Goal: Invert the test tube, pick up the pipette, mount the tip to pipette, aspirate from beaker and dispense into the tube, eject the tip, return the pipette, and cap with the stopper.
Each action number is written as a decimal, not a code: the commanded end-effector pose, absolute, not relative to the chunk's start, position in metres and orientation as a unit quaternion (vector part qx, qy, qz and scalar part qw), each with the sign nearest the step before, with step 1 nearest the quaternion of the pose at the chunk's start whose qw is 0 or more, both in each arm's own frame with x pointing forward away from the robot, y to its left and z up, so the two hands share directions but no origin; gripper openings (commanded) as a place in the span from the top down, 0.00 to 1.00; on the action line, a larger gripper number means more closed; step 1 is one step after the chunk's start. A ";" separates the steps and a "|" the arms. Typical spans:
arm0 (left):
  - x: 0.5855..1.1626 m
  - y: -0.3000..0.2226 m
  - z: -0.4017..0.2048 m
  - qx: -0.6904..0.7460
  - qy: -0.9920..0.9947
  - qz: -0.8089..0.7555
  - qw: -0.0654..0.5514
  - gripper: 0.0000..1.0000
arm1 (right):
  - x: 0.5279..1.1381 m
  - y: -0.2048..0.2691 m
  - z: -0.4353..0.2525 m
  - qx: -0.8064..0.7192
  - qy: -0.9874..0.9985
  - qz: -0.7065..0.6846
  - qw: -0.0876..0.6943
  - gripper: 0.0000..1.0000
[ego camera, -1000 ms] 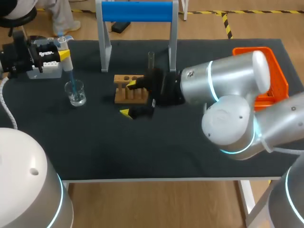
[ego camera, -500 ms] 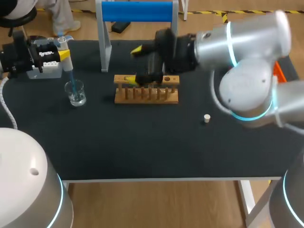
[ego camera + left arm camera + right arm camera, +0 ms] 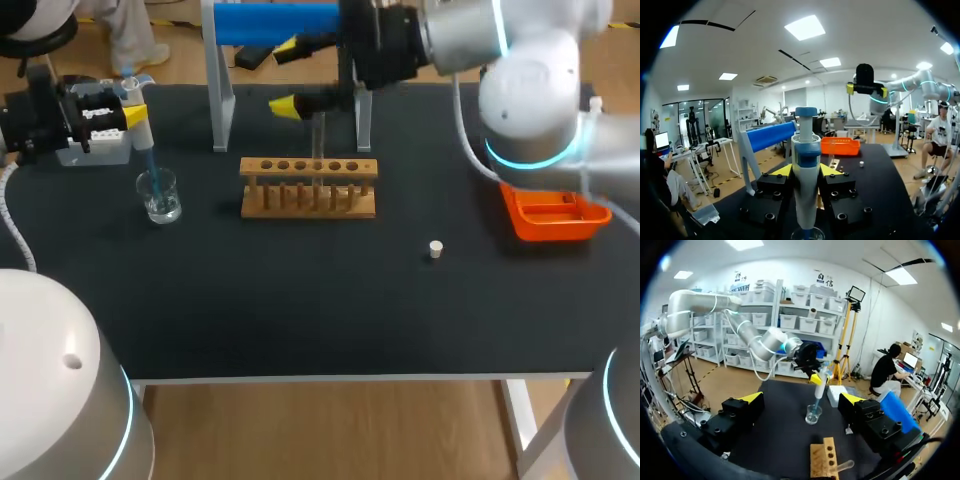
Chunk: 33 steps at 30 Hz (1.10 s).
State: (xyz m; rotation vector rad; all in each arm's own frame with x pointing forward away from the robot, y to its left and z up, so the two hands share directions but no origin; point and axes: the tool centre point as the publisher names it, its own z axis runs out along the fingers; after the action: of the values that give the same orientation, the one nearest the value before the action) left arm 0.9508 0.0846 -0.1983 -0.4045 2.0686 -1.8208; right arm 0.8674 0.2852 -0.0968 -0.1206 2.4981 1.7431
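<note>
Right end effector [image 3: 287,74] spread above rack [image 3: 308,170], far edge, left [image 3: 806,171] apparently clamping pipette [image 3: 806,145]

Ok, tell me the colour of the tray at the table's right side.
The tray is orange; the head view shows it best.

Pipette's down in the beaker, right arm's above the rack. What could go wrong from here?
1. The pipette tip sits in the small beaker; a sideways pull by the left gripper could tip it.
2. The open right gripper hangs over the test tube in the rack; the arms could clash at dispensing.
</note>
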 end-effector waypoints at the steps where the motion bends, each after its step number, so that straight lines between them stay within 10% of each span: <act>1: 0.951 0.084 -0.199 -0.143 0.730 -0.644 0.178 1.00 | 0.892 0.309 -0.099 -0.115 0.816 0.564 -0.056 0.00; 5: 0.951 0.084 -0.199 -0.143 0.730 -0.644 0.178 1.00 | 0.904 0.323 -0.098 -0.118 0.819 0.559 -0.056 0.00; 7: 0.951 0.084 -0.199 -0.143 0.730 -0.644 0.178 1.00 | 0.908 0.331 -0.098 -0.119 0.821 0.555 -0.057 0.53; 11: 0.951 0.084 -0.199 -0.143 0.730 -0.644 0.178 1.00 | 0.917 0.344 -0.097 -0.119 0.825 0.550 -0.055 1.00; 33: 0.951 0.084 -0.199 -0.143 0.730 -0.644 0.178 1.00 | 0.933 0.413 -0.099 -0.043 0.842 0.537 -0.019 1.00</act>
State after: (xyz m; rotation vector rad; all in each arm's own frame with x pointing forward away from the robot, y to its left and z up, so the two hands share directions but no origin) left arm 0.9507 0.0848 -0.1983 -0.4048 2.0687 -1.8209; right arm 0.9329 0.4016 -0.0993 -0.1442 2.6716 1.7318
